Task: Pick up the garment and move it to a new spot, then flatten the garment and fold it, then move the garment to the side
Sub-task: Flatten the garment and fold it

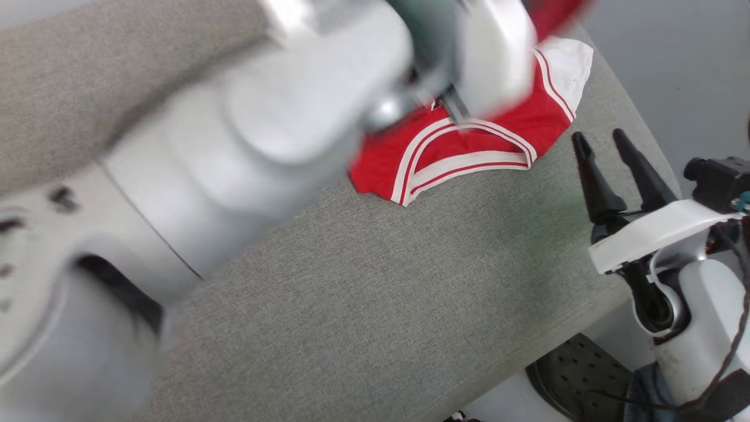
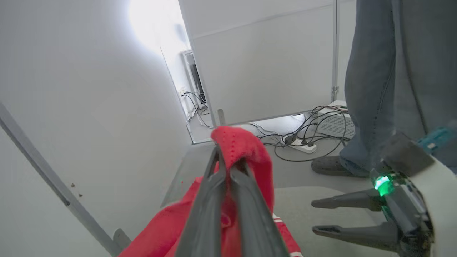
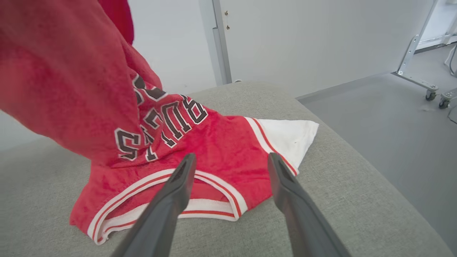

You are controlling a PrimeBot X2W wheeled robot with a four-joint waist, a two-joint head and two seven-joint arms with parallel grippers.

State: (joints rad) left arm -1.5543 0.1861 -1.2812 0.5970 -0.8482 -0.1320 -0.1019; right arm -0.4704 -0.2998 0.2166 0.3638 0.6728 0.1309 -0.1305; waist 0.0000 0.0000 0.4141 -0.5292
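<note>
My left gripper (image 2: 230, 159) pinches a fold of the garment (image 3: 221, 157), held up; the rest lies by the far right edge of the bench (image 1: 410, 293); my right gripper (image 1: 600, 138) is spread wide, holding nothing; I think it's light and floppy; I would pinch the neck band (image 3: 214, 207).

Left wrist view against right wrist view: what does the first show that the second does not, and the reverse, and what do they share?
Left wrist view: the left gripper shut on a raised fold of the garment, a person's legs, floor cables. Right wrist view: the garment's black-white lettering, white sleeve and striped neck trim. Both: the red garment, the grey cushion, the right gripper open.
</note>
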